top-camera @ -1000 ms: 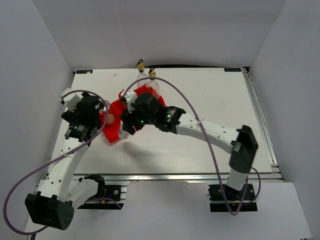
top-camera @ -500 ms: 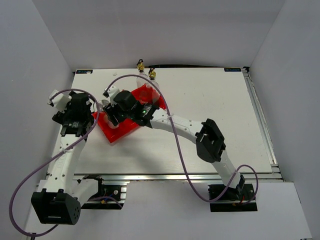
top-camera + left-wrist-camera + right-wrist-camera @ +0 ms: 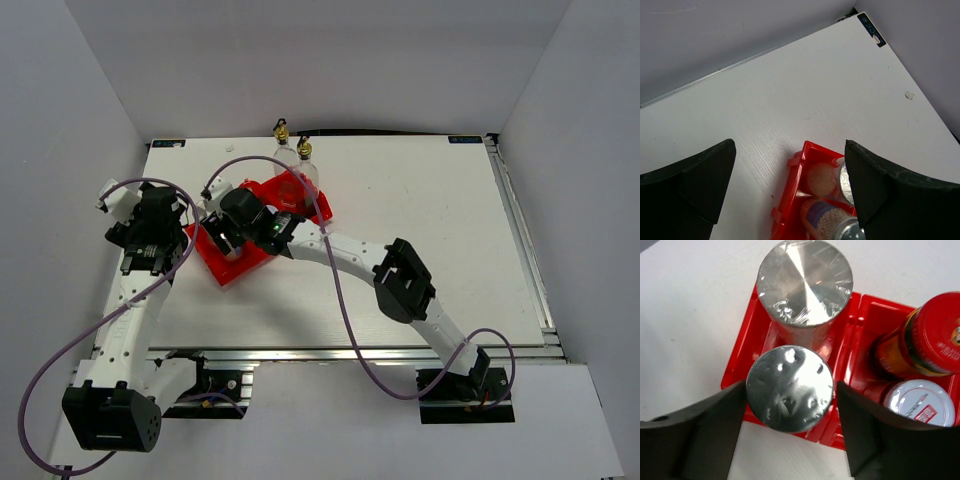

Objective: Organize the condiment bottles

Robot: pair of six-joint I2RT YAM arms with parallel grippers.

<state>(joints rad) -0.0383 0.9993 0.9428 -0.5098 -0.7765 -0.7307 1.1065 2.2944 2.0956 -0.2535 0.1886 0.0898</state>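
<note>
Near shaker (image 3: 789, 382), silver lid: upright in the near-left compartment of the red tray (image 3: 738, 349). Far shaker (image 3: 805, 280), same lid, stands in the compartment just behind it; lids close, contact not clear.

Across the divider to the right: red-lidded jar (image 3: 935, 335), and nearer the camera a white-topped container (image 3: 920, 402), just beside each other.

Two glass bottles (image 3: 281, 140) (image 3: 304, 165) with gold pourers stand at the tray's far edge. Cannot tell whether they are inside it.

Right hand (image 3: 790, 405): one finger on each side of the near shaker, both hard against the lid's outline. Cannot tell whether they press it or only flank it. In the top view this arm reaches across the tray from the right.

Left hand (image 3: 789, 165): fingers spread wide, nothing between them, over the desk (image 3: 420, 200) just left of the tray. Its camera catches the tray's corner with two shakers in it.
</note>
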